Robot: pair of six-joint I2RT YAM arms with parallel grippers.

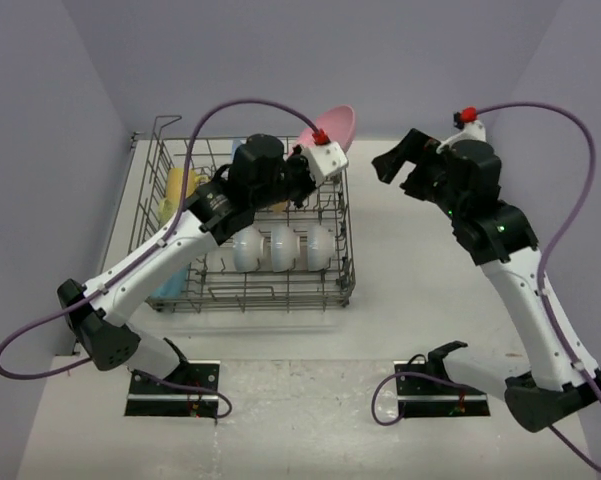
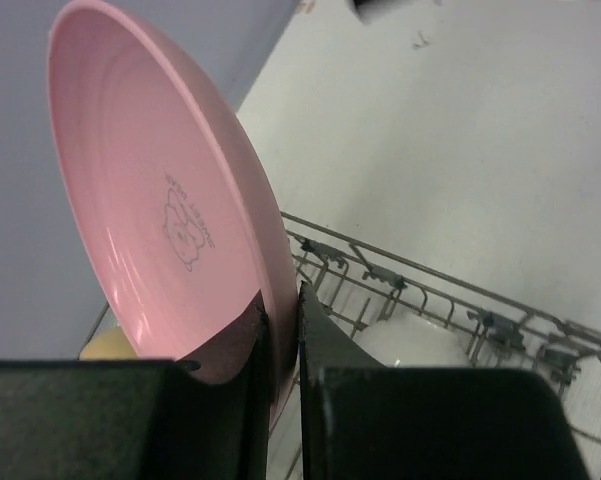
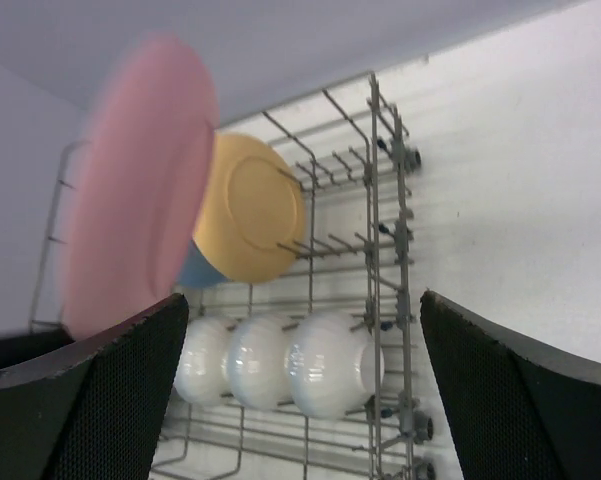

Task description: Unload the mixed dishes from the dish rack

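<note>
My left gripper point(image 1: 305, 160) is shut on the rim of the pink plate point(image 1: 332, 126) and holds it on edge above the far right corner of the grey wire dish rack point(image 1: 348, 262). In the left wrist view the plate point(image 2: 170, 200) sits pinched between my fingers point(image 2: 325, 350). The rack holds three white bowls point(image 1: 278, 247) in a row, an orange plate point(image 3: 250, 208), a blue plate point(image 3: 198, 270) to the left of it and a yellow mug point(image 1: 179, 186) at the far left. My right gripper point(image 1: 405, 165) is open and empty, in the air right of the rack.
The rack stands at the left half of the white table point(image 1: 420, 290). Purple walls close in at the back and sides. Purple cables point(image 1: 565, 190) loop from both arms. The arm bases point(image 1: 175, 385) sit at the near edge.
</note>
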